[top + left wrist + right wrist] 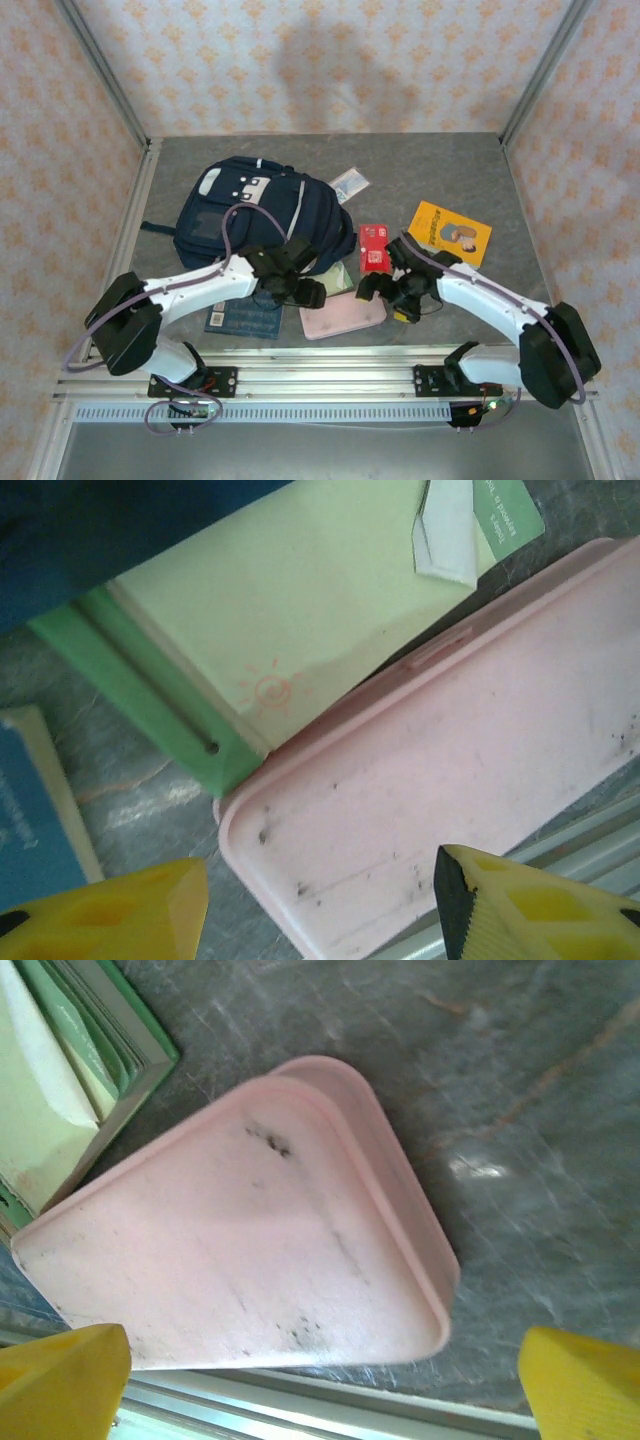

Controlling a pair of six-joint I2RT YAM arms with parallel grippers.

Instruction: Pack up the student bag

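Lying at back left: the student bag (255,215), navy blue with white patches and a grey stripe, is spread flat on the grey table (440,160), behind both grippers. Its near edge lies over the pale green book.
Pale green book (290,610): a green spine and a faint red sun drawing are seen on the cover. A green tag with white print lies at its far edge, the print too small to be read.
Pink case (450,810): flat, with rounded corners and dark smudges. It is laid near the table's front edge, touching the green book's corner.
Left gripper (320,925): the yellow fingers are held apart above the case's left end, with nothing between them.
Right gripper (320,1390): the yellow fingers are spread wide above the case's right end, with nothing gripped.
Blue book (243,320): laid beneath the left arm. Its white lettering is cut off and unreadable.
Red booklet (374,247): set just beyond the right gripper. Its white markings are not legible.
Yellow book (450,232): a picture is printed on the cover, and any wording is too small to be read.
Small card (349,184): pale, placed just beside the bag's far right corner, its print unreadable.
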